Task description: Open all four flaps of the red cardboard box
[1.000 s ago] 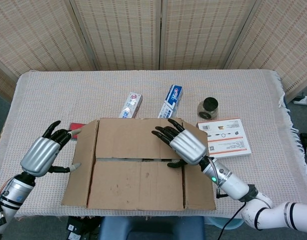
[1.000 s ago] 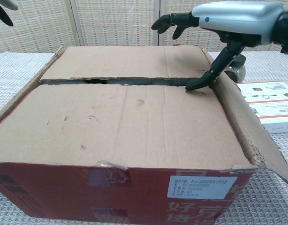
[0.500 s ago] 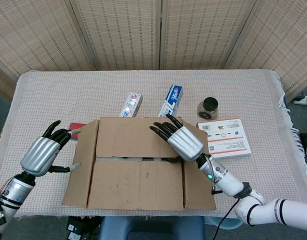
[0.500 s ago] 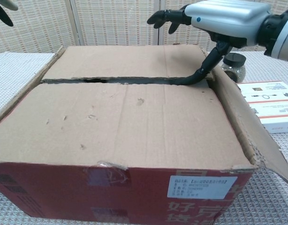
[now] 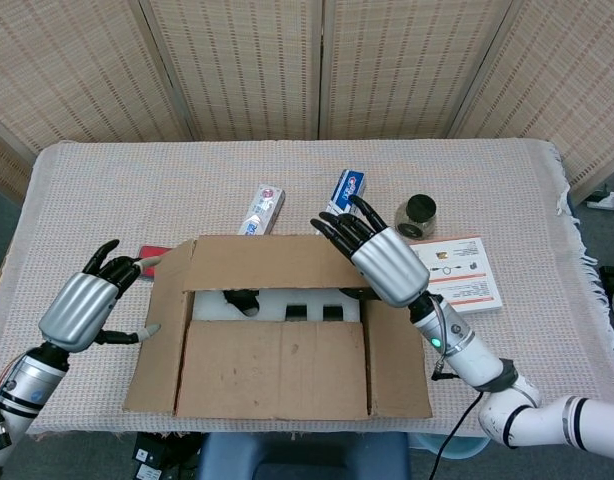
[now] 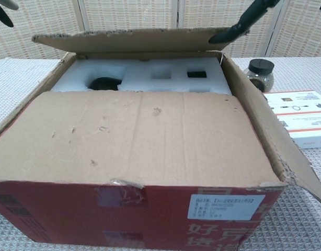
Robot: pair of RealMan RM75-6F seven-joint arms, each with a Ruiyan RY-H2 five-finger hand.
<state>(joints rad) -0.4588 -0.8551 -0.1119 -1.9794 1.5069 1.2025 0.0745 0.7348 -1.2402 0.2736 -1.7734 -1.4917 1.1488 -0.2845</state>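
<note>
From my seat I see the red cardboard box (image 6: 150, 209) filling the near middle of the table (image 5: 107, 190), directly between the two hands. My right hand (image 5: 379, 258) sits at the box's far right corner, fingers spread over the top of the far flap (image 6: 129, 41) and a dark finger (image 6: 239, 23) hooked under its edge (chest view shows only that finger poking in from the top), so it is propping this flap up; the flap stands lifted at a steep angle off the box. Under it, just below and to the left of the right hand, white foam packing (image 6: 150, 78) shows, with cut-outs and a dark round object (image 6: 104, 83) sitting in one. The near flap (image 6: 134, 136) lies flat and shut, closer to me than either hand. The right side flap (image 6: 270, 130) slopes outward below the right wrist; the left side flap (image 5: 165, 320) angles out too, just beside my left hand (image 5: 82, 303). That hand hovers off the box's left edge, fingers apart, holding nothing, fingertips near the flap's rim. Beyond the right hand lie two toothpaste boxes (image 5: 345, 195), a dark-lidded jar (image 5: 416, 215) and a flat white box (image 5: 457, 275) to its right.
</note>
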